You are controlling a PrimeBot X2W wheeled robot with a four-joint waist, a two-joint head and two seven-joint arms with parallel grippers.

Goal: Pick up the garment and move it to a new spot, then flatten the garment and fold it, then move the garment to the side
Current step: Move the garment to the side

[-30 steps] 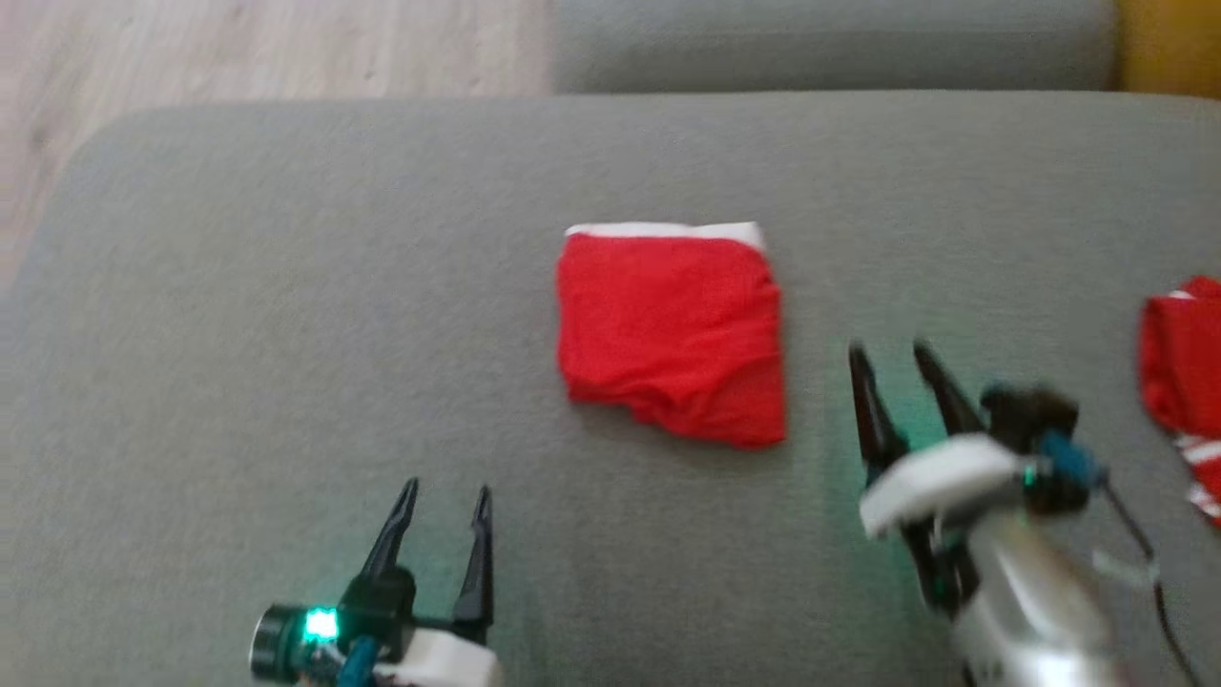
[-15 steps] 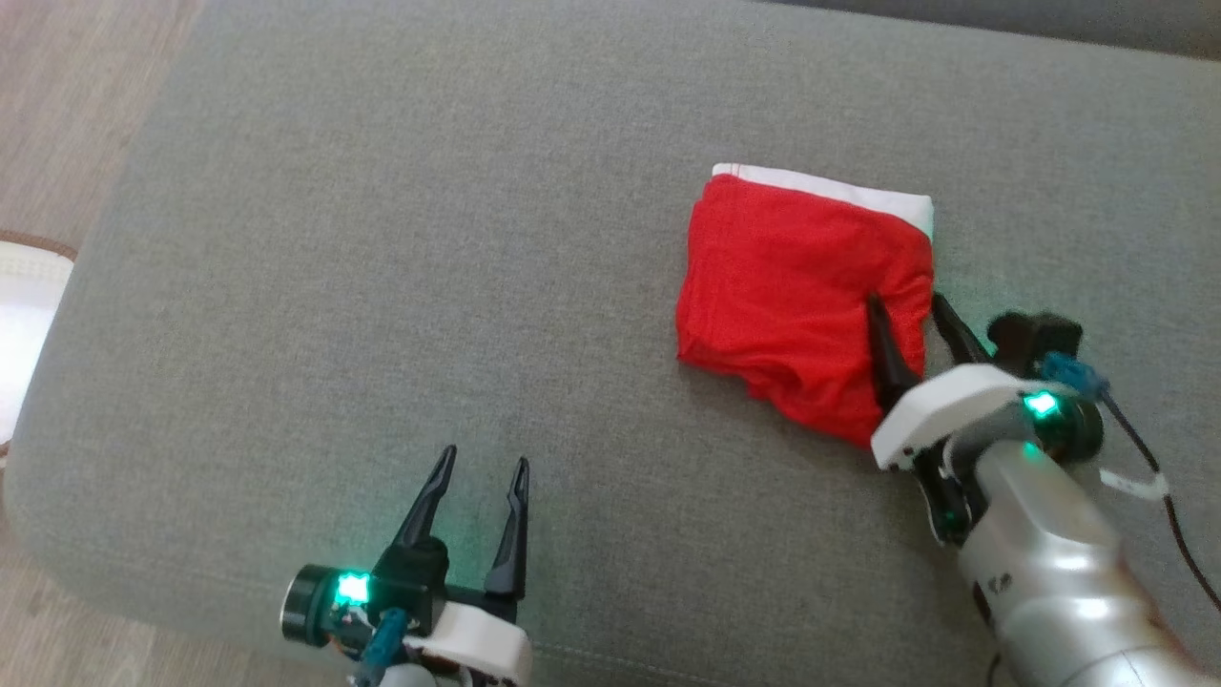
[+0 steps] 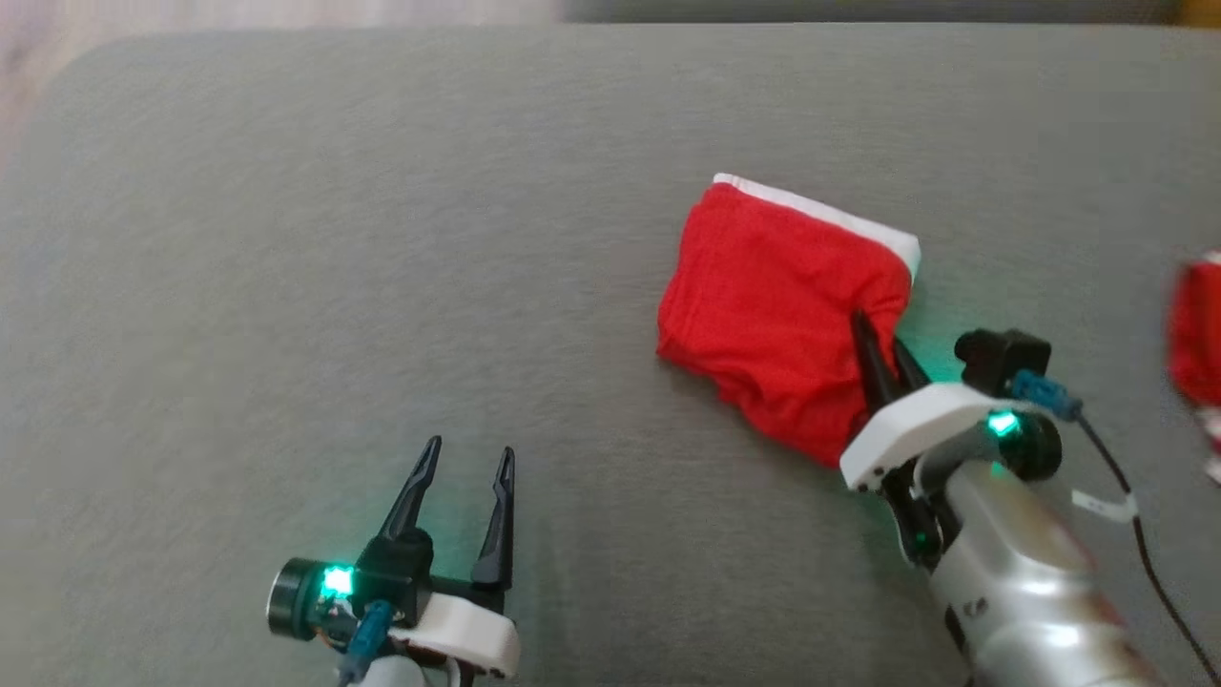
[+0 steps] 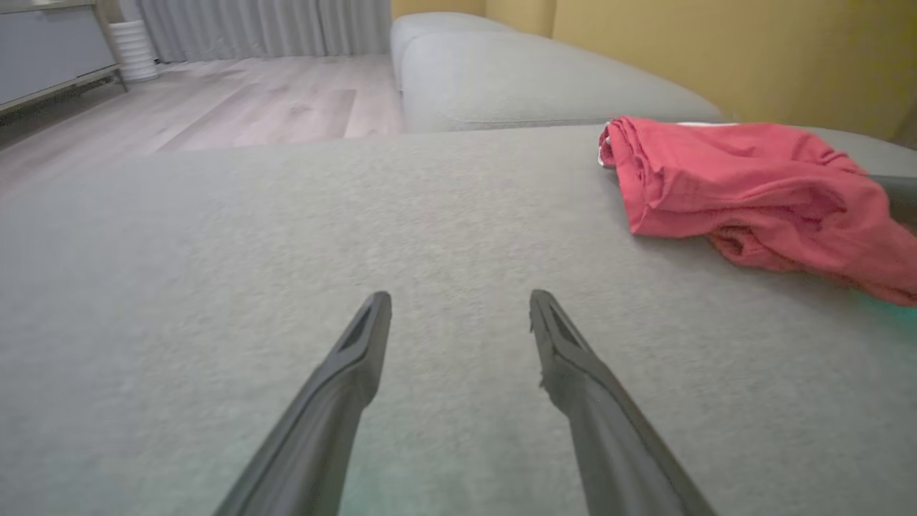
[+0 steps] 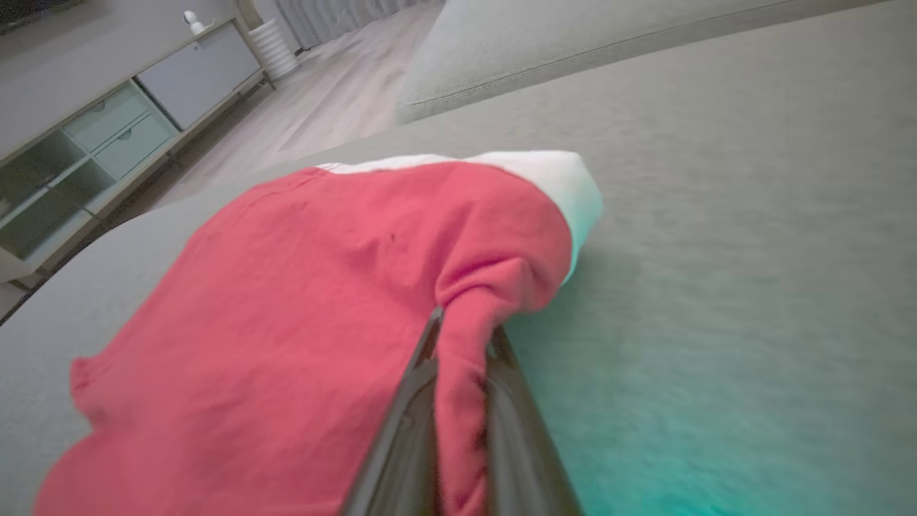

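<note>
The head view shows the grey sofa seat (image 3: 382,239) from above. The red garment (image 3: 763,305) lies folded right of centre in the frame, with a white band along its upper right edge. The right end effector (image 3: 879,334) reaches in from the lower right, and its two dark fingers are drawn close together over the garment's right edge. At the right border of that frame, well apart from the garment, sits a second red cloth (image 3: 1192,334), blurred, with white striping below it.

The right wrist view shows the grip itself. A raised ridge of the red garment (image 5: 308,287) runs down between the fingers of the right end effector (image 5: 464,322), which pinch it. The rest of the fabric spreads to the left of the frame, flat on the seat. In the upper left of this frame are a low cabinet (image 5: 129,107) with drawers and a white ribbed cylinder (image 5: 276,50) on the wood floor.

The left end effector (image 3: 470,447) sits at the lower left of the head view, its fingers spread and nothing between them. In its own wrist view the left end effector (image 4: 460,295) hovers over bare upholstery, with the red garment (image 4: 731,179) at the right of the frame. Beyond it are another grey cushion (image 4: 537,79), a yellow wall (image 4: 716,50) and grey curtains (image 4: 265,25).

A dark cable (image 3: 1145,544) trails from the right wrist. A small mark on that forearm is too small to read.
</note>
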